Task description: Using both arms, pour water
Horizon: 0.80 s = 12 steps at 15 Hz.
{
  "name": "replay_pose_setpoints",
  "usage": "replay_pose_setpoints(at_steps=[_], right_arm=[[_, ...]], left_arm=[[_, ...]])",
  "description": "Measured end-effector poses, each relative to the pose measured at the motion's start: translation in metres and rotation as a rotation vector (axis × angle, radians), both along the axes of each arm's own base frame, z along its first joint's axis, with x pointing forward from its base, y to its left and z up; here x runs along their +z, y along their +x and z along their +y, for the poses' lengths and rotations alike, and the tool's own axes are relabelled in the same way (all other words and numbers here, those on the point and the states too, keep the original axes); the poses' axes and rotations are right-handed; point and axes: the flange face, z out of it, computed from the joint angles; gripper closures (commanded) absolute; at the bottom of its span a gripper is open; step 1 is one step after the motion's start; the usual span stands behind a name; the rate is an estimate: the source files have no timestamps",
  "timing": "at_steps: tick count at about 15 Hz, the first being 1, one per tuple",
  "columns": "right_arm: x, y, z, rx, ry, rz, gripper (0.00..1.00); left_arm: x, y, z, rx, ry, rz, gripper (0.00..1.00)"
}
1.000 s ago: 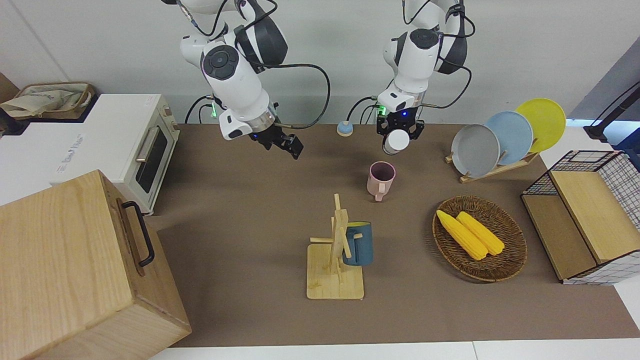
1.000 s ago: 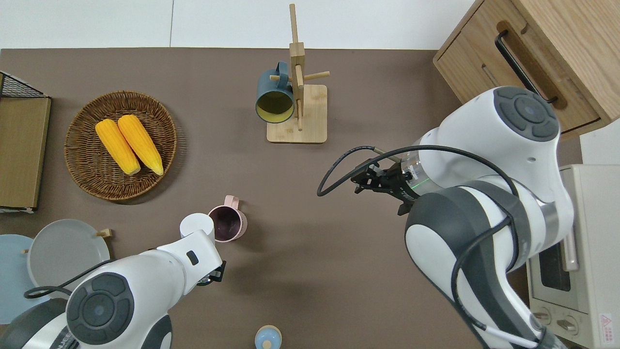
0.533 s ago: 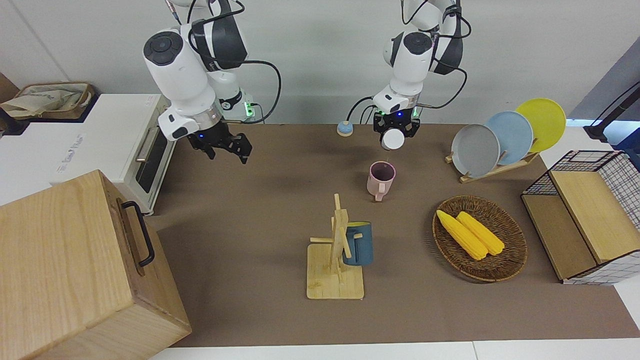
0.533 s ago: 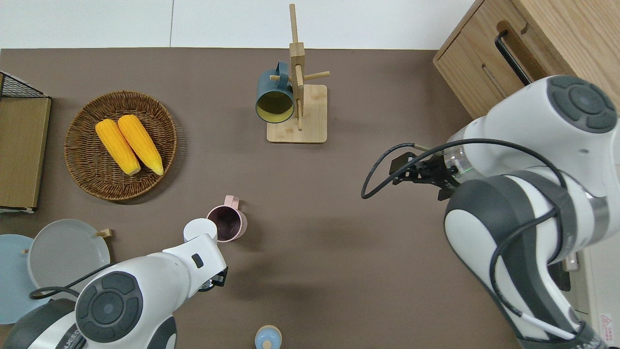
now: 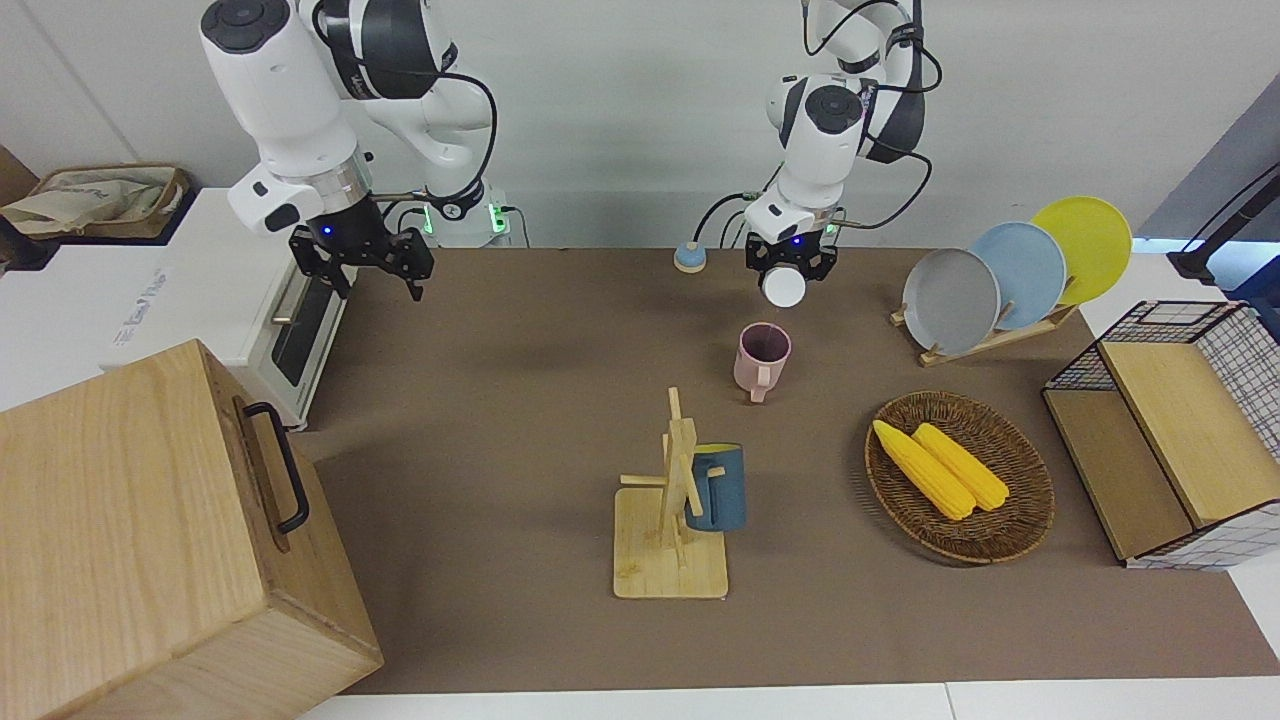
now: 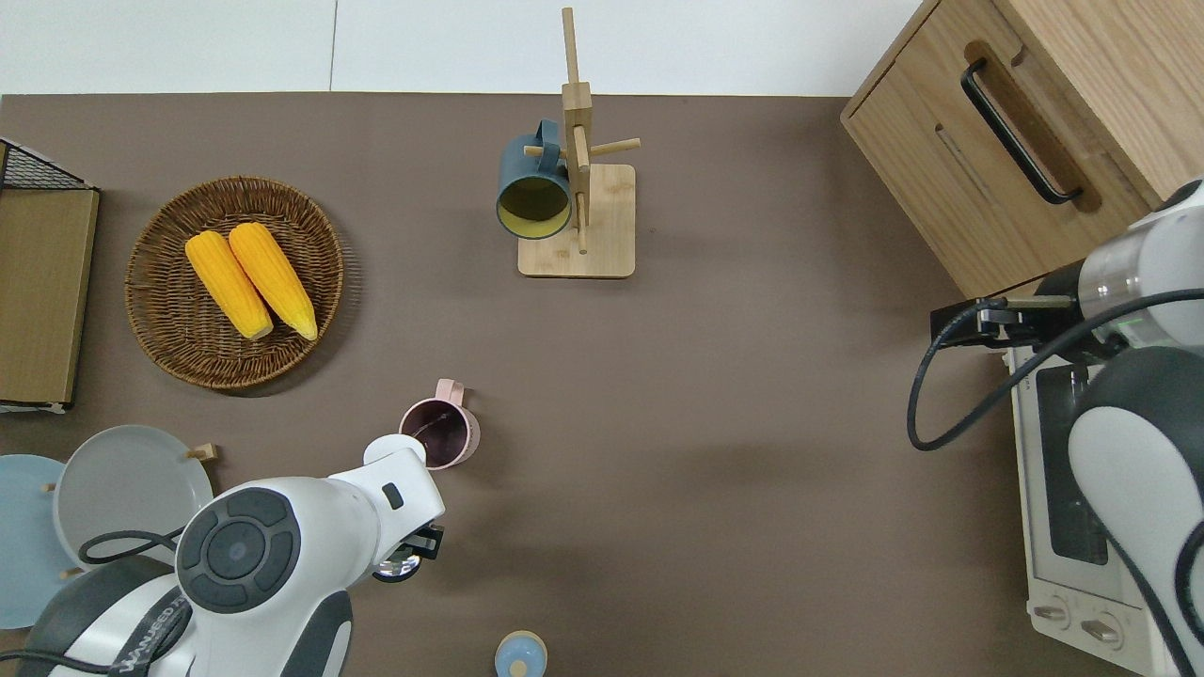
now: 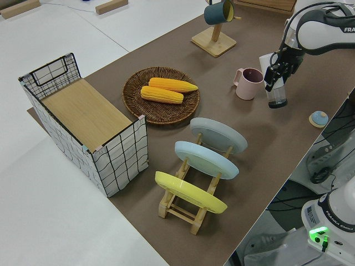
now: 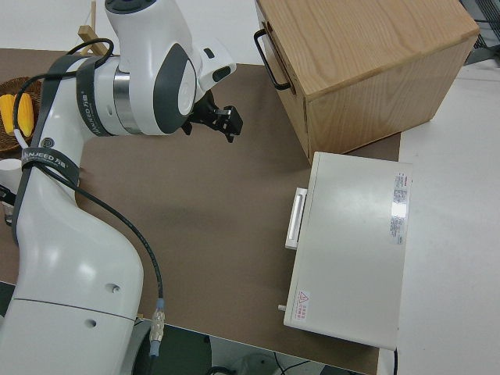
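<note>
Water trickles from a clear white-lidded bottle (image 5: 783, 286), clamped tilted in the left gripper (image 5: 792, 262), into the pink mug (image 5: 762, 359), while the right gripper (image 5: 362, 262) hangs open-fingered, holding nothing, by the toaster oven (image 5: 306, 300).

Blue plate (image 6: 19, 536) cut by edge

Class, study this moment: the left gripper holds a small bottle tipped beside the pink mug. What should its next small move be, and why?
Probably tip a little further over the pink handled mug. The left gripper holds the clear white-capped bottle tilted, its white end at the mug's rim on the side nearer the robots, and a thin stream seems to fall inside. The right arm is drawing back toward the toaster oven.
</note>
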Motion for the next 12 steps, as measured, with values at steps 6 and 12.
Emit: replay_pose_setpoints(at_steps=[6, 12], right_arm=[[0.047, -0.015, -0.017, 0.032, -0.002, 0.012, 0.009], [0.045, -0.018, -0.022, 0.041, -0.001, 0.043, 0.009]], left_arm=[[0.000, -0.001, 0.001, 0.001, 0.004, 0.011, 1.00], [-0.001, -0.003, 0.002, -0.004, 0.019, 0.027, 1.00]])
